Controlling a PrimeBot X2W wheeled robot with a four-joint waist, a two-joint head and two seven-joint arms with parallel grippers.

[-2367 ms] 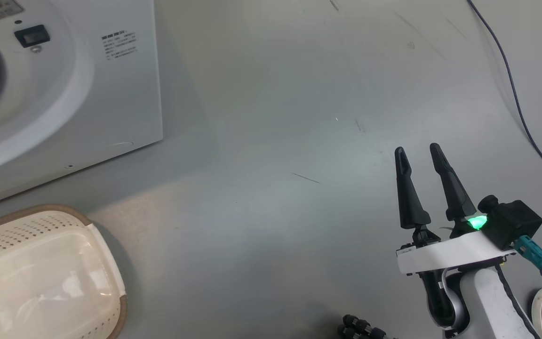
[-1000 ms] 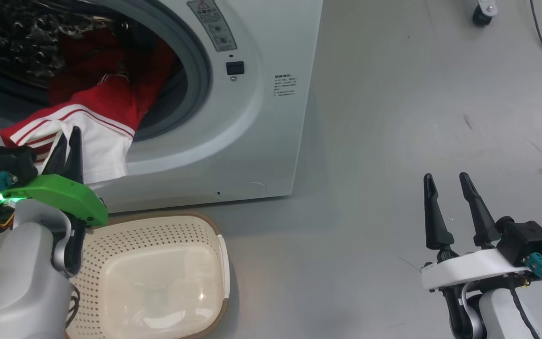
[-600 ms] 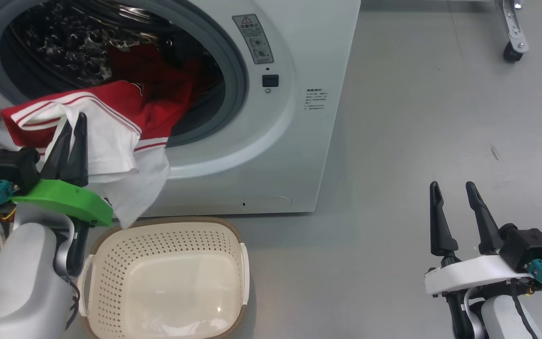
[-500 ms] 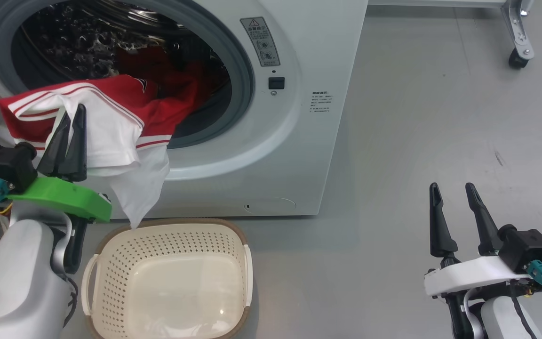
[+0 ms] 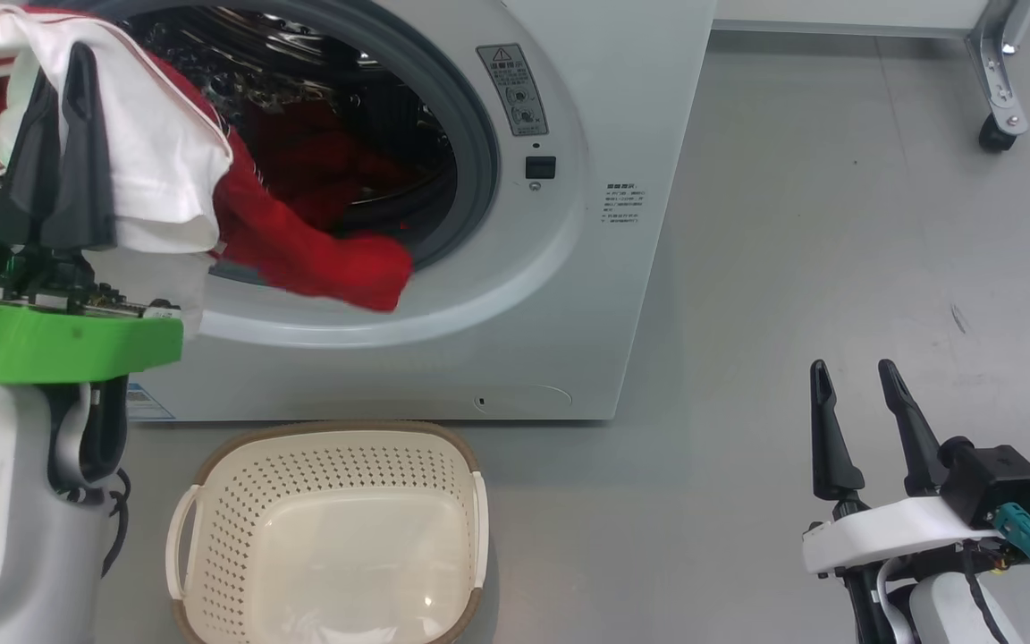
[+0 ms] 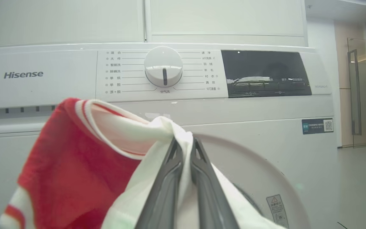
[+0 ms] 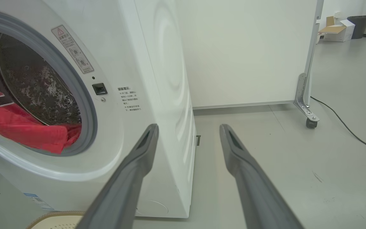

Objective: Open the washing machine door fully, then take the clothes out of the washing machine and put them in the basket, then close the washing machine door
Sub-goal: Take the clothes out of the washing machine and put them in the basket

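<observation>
Red-and-white jersey cloth, one piece of the clothes (image 5: 157, 170), is held high in front of the washing machine (image 5: 622, 107) by the left gripper (image 5: 63, 67). Its fingers are pressed together on a white fold. The left wrist view confirms this: cloth is squeezed between the two fingers, and a red panel with white stripes hangs to that view's left. In the head view the garment's long axis runs from the pinch at upper left, down and to the right, to a red tail (image 5: 345, 273) draped over the lower lip of the round opening. So the piece is lifted but its tail has not left the machine. More red fabric lies deeper in the steel drum (image 5: 202, 49). The basket (image 5: 327, 461) sits on the floor (image 5: 792, 224) just in front of the washer, below the opening. It lies lower than the pinch and to its right, and nothing is in it. The left arm is clearly the nearer one. The right gripper (image 5: 850, 367) hangs well apart at the right with its fingers spread and nothing between them, level with the machine's right side. Judgement: the coming move is a draw away from the opening until the tail slips off the lip, then a descent to the right over the basket before release. Risk: the tail may snag on the grey ring (image 5: 470, 134), or the cloth may drop outside the rim.
</observation>
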